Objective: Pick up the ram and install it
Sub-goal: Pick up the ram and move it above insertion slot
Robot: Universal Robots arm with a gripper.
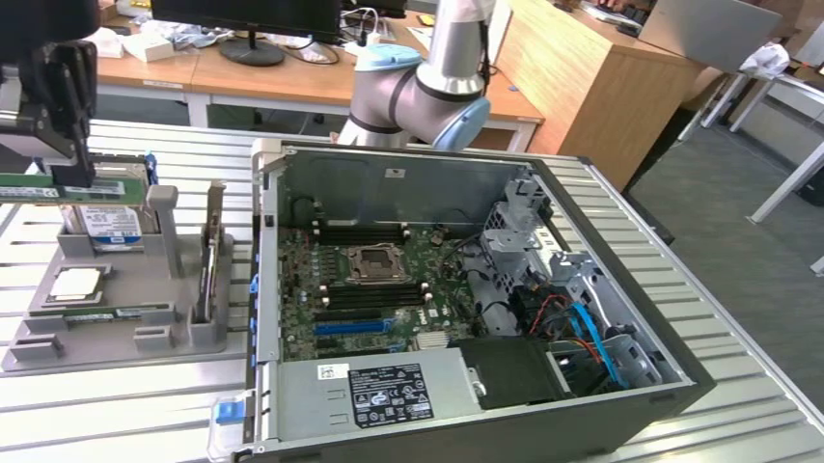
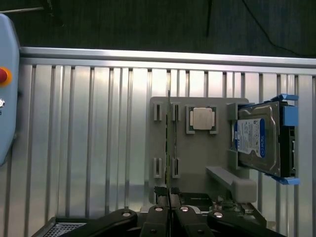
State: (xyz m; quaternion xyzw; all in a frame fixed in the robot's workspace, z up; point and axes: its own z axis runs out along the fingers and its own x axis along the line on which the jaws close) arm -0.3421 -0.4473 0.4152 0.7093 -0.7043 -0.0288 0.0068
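Slatted metal table [image 2: 74,148]: gripper [image 2: 169,198] pinched tight on the ram [image 1: 26,185], above grey tray [image 1: 129,352] holding hard drive [image 2: 259,138] and processor [image 2: 202,119].

Green ram [image 1: 23,185]; grey tray [image 1: 116,349]; blue-edged drive [image 2: 259,140].

Fig.: ext. view was bright, lit evenly from overhead. Table [image 1: 129,424] slats carried a soft sheen; case [image 1: 386,188] interior sat in shade. Wrist view: strong glare bands ran along the table edge next to the dark floor [image 2: 148,24]. Shadows were soft. Gripper [image 2: 169,202] looked near-black vs. the bright slats.
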